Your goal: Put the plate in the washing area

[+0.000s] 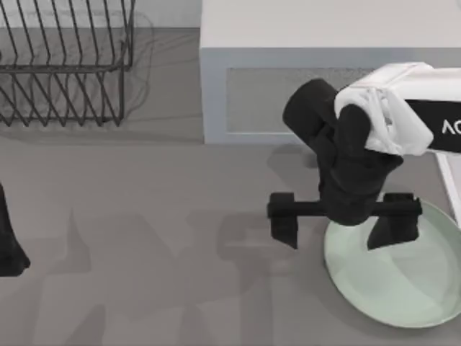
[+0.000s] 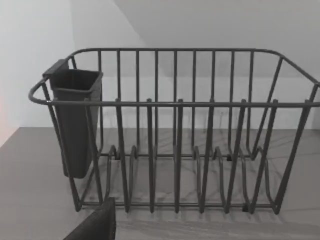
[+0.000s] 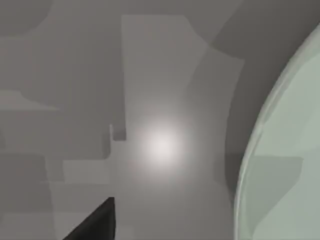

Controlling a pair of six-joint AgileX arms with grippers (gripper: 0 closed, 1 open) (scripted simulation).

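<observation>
Mint plate [image 1: 403,281] flat on surface [image 1: 144,238], lower right; right claw [image 1: 344,216] spread wide above its left rim (straddling for an edge grasp, likely). Left claw [image 1: 11,245] idle at left edge, state unclear.

— Is there any writing to be read anywhere on this scene?

— Only one fragment. On the right arm's black forearm panel [image 1: 441,127], set into the white casing at the right edge of the top view, stand white capital letters cut off by the frame. What shows reads roughly "AC", with the second letter only partly visible, so the whole word cannot be told.

— Anything on the grey-white box-shaped microwave [image 1: 302,50], or on the black wire dish rack [image 2: 175,135]?

— No. Neither carries a label, number or sign, and the dark plastic cutlery cup [image 2: 75,125] hung on the rack is plain too.
</observation>
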